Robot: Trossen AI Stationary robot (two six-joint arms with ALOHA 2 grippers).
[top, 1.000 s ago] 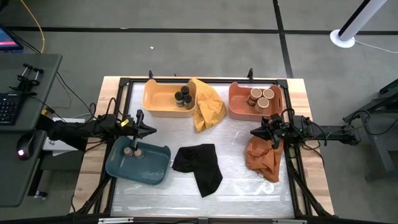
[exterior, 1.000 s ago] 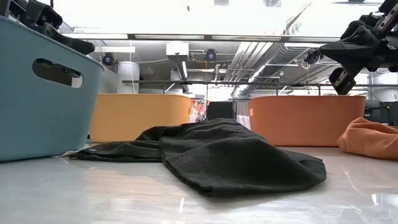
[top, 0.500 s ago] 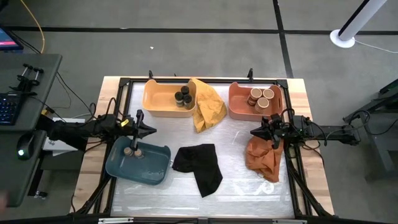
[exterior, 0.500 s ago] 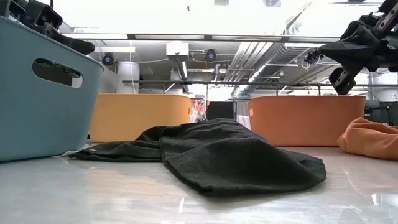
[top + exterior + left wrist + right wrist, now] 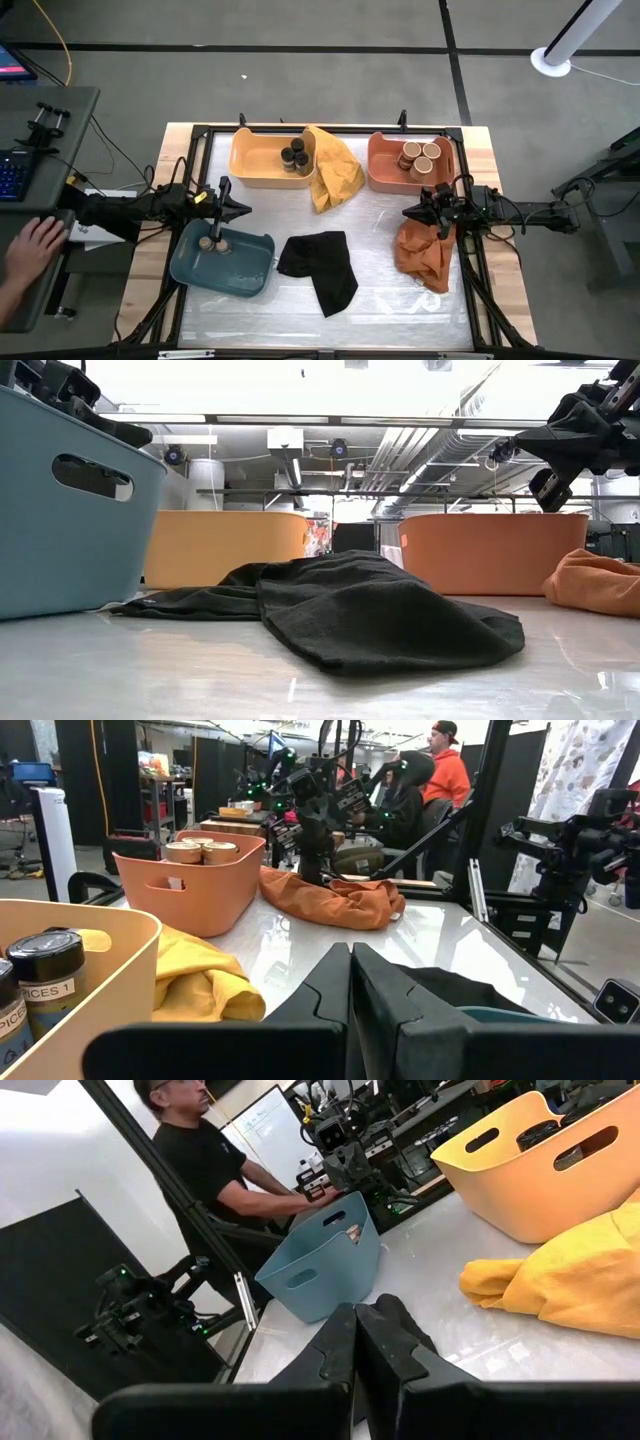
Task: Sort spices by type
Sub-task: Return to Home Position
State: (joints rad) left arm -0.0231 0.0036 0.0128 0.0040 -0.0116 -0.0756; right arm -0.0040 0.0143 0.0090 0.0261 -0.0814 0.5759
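Dark-lidded spice jars (image 5: 293, 157) stand in the yellow tray (image 5: 255, 160) at the far left. Tan-lidded jars (image 5: 420, 158) stand in the coral tray (image 5: 385, 172) at the far right. More tan-lidded jars (image 5: 212, 244) stand in the blue tray (image 5: 235, 272) at the near left. My left gripper (image 5: 244, 210) is shut and level at the table's left edge, above the blue tray's far end. At the right edge, my right gripper (image 5: 405, 212) is shut over the rust-orange cloth (image 5: 422, 255). Neither touches anything.
A yellow cloth (image 5: 333, 170) hangs over the yellow tray's right end onto the table. A black cloth (image 5: 320, 268) lies in the near middle. Bare tabletop shows between the cloths. A person's hand (image 5: 30, 252) rests on the side desk at the left.
Both arms have kept still. A person's hand has come onto the side desk at the left, over the mouse.
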